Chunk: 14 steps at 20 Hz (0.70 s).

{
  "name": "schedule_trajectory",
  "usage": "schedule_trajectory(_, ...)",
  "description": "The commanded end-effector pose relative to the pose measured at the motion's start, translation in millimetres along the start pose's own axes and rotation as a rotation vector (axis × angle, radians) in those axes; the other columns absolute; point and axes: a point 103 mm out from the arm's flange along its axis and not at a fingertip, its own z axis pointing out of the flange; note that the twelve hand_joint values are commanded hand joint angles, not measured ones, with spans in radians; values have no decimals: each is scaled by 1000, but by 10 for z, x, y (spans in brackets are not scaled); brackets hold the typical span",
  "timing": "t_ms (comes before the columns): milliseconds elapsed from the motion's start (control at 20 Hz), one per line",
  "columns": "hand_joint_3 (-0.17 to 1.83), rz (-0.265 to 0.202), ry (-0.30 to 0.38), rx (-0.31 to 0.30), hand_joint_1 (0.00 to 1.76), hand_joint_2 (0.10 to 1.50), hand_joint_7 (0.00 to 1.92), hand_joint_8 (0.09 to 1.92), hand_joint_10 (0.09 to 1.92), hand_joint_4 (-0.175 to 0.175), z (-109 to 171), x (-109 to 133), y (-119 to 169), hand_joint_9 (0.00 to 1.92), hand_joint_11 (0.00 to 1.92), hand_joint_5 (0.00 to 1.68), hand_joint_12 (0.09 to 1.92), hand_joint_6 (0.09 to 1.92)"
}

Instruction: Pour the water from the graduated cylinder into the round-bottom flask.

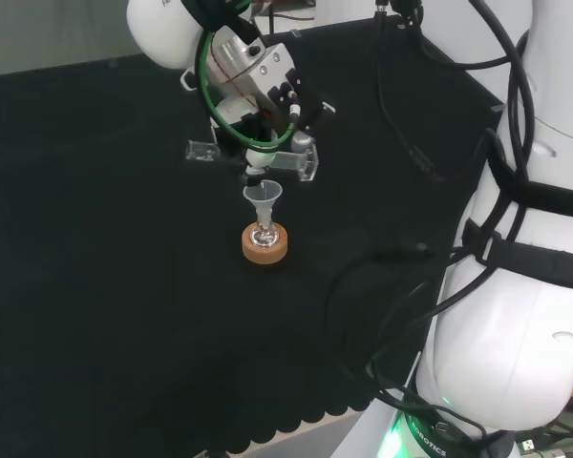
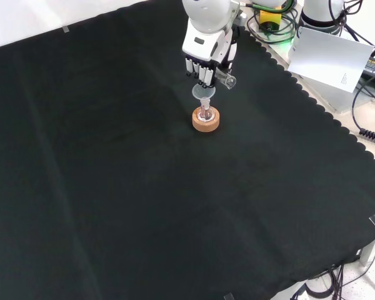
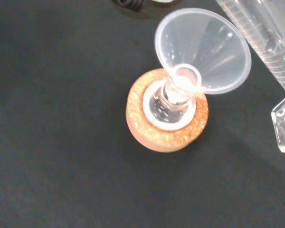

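Note:
A small round-bottom flask [image 3: 173, 102] stands in a cork ring [image 3: 147, 128] with a clear plastic funnel [image 3: 204, 50] in its neck. The head view shows the funnel [image 1: 263, 196] straight below the hand [image 1: 267, 95], and the cork ring [image 1: 265, 248] under it. The hand is shut on a clear graduated cylinder [image 3: 261, 38], which is tipped nearly level beside the funnel's rim. Its flat base [image 1: 301, 164] sticks out at the hand's right. From the front, the hand [image 2: 203, 62] hangs over the funnel [image 2: 204, 92] and the cylinder [image 2: 226, 79] points right. I cannot tell whether water is flowing.
The arm's white links [image 1: 516, 315] and black cables [image 1: 411, 143] take up the head view's right. A small clear piece [image 1: 202, 151] shows left of the hand; I cannot tell what it is. The cloth's scalloped edge [image 2: 337, 131] and a white box [image 2: 328, 56] lie at the front view's right.

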Motion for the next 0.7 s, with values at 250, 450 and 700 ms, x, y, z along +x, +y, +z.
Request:
schedule_trajectory(250, 3, 219, 324, -204, 1276, 1071, 1092, 857, 87, -175, 406, -1042, -240, 1476, 1209, 1058, 734, 880)
schedule_trajectory(450, -2, 218, 337, -239, 1259, 1061, 1139, 740, 87, -40, 407, -1079, -234, 1479, 1210, 1083, 735, 892)
schedule_trajectory(700, -5, 216, 347, -264, 1251, 1055, 1166, 675, 87, 33, 412, -1123, -191, 1480, 1210, 1098, 735, 897)
